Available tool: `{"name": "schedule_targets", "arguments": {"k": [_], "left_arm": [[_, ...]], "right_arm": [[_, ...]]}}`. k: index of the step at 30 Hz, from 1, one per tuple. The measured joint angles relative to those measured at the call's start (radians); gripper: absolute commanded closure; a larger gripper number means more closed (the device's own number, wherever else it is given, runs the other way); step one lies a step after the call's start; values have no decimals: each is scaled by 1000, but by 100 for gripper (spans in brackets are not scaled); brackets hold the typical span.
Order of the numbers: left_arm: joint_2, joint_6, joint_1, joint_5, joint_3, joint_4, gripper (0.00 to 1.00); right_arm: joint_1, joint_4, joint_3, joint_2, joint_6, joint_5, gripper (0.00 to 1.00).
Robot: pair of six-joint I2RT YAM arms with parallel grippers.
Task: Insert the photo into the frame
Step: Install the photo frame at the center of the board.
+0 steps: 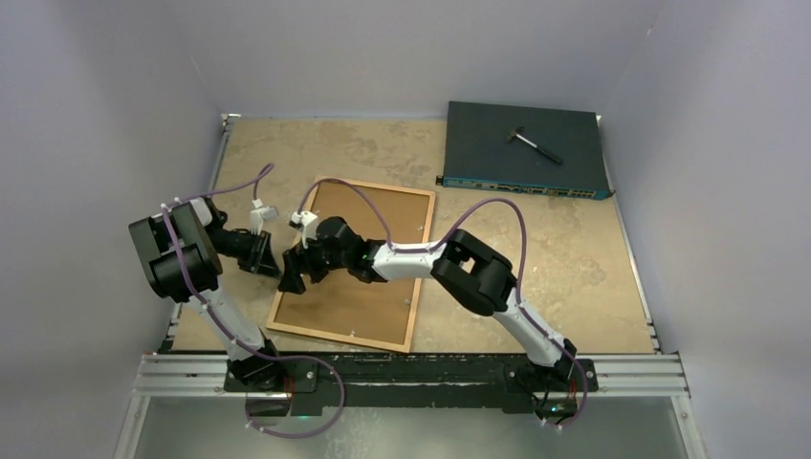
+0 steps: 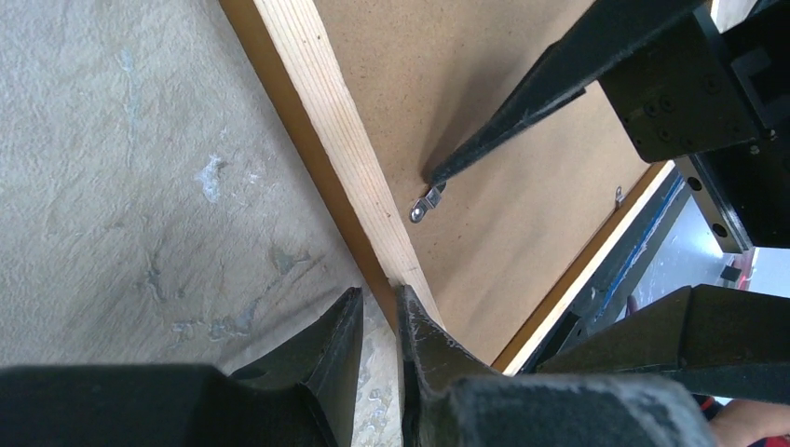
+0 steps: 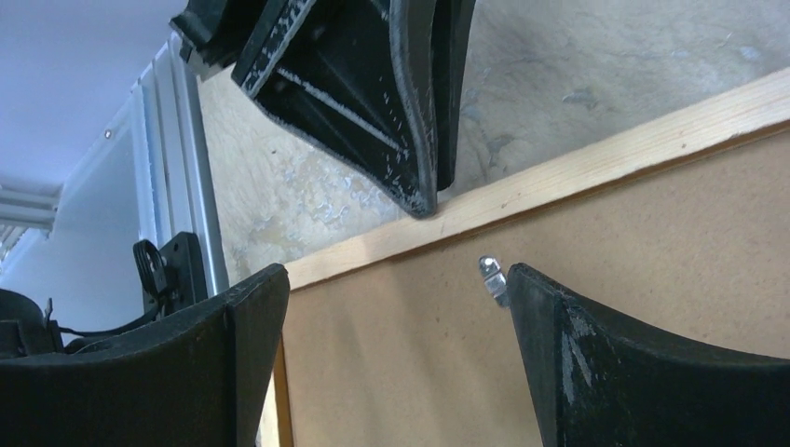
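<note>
— Looks like a robotics lab, a closed test booth rather than a home or shop
— Going by what?
— Going by the plain pale walls (image 1: 105, 86) closing off the left, top and right of the overhead view, around a mottled beige tabletop (image 1: 574, 258). Also by the aluminium rail (image 1: 641, 375) along the bottom edge, with two robot arm bases (image 1: 256, 368) mounted there and purple cables (image 1: 497, 202) looping loose at centre
— Anything else worth noting?
— Upper right, a dark electronics box (image 1: 478, 143) with a row of ports, lying flat with a small tool (image 1: 536, 145) on top
</note>
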Motion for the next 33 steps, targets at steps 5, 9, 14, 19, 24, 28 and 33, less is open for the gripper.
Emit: {"name": "schedule_targets", "arguments": {"k": [5,9,14,19,24,28,33], "left_arm": [[0,0,-7,1,0,-1,84],[0,0,-9,1,0,-2,85],[0,0,-9,1,0,-2,86],[-1,-8,-9,0,0,-2,87],[-1,-25,-9,-2,0,-1,87],[-1,-32,-9,-2,0,0,88],[-1,-35,-9,-3,0,0,88]], "right_arm": [[-10,15,31,26,3,0,10],[-15,27,39,35,3,0,11],[-21,32,37,35,2,2,10],[-29,48,-70,-37,-9,15,10],[-29,64,-169,-119,-10,6,11],[-19,87,-193,-126,-9,-5,12],[-1,97,-187,-109,-6,-28,12]]}}
